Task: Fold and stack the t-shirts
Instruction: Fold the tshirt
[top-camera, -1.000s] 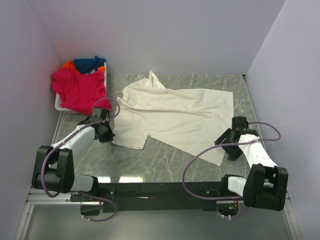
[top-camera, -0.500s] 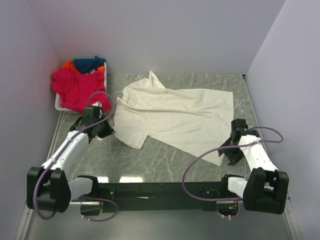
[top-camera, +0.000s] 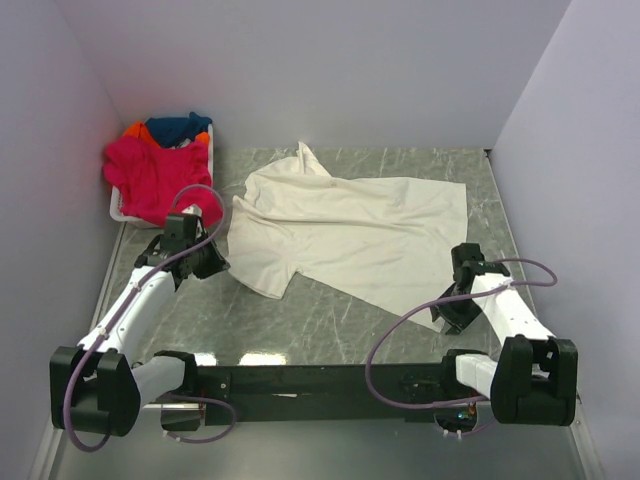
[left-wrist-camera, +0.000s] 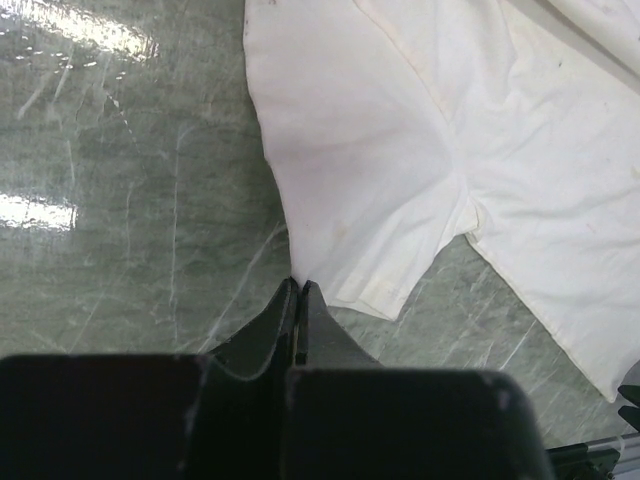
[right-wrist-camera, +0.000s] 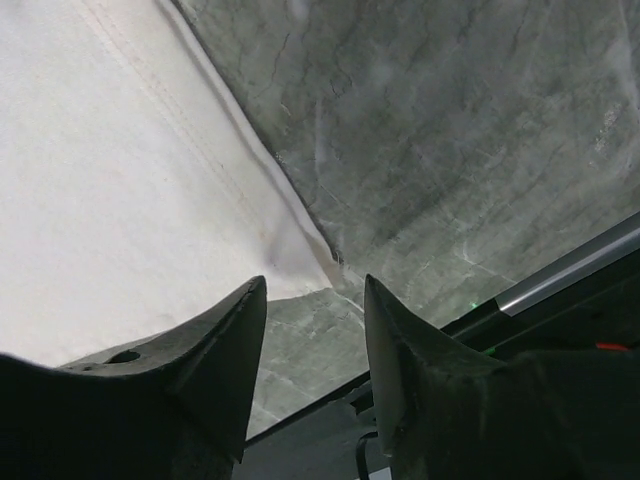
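Note:
The large cream t-shirt (top-camera: 350, 225) lies spread on the table, wrinkled, with one sleeve pointing to the near left. My left gripper (top-camera: 213, 263) is at that sleeve's left edge. In the left wrist view its jaws (left-wrist-camera: 299, 286) are shut on the cloth edge (left-wrist-camera: 380, 170). My right gripper (top-camera: 452, 303) hovers over the shirt's near right corner; in the right wrist view it (right-wrist-camera: 315, 285) is open with the hem corner (right-wrist-camera: 300, 255) between the fingertips. The pink t-shirt (top-camera: 155, 180), dark blue t-shirt (top-camera: 178, 127) and orange t-shirt (top-camera: 133, 130) are piled in the basket.
The white plastic basket (top-camera: 118, 212) stands at the far left against the left wall. Walls close in the table on the left, back and right. The black base rail (top-camera: 320, 378) runs along the near edge. Grey marble table surface (top-camera: 330, 310) shows in front of the shirt.
My right gripper has moved nearer, to the shirt's near right corner. My left arm has raised its gripper, lifting the sleeve edge.

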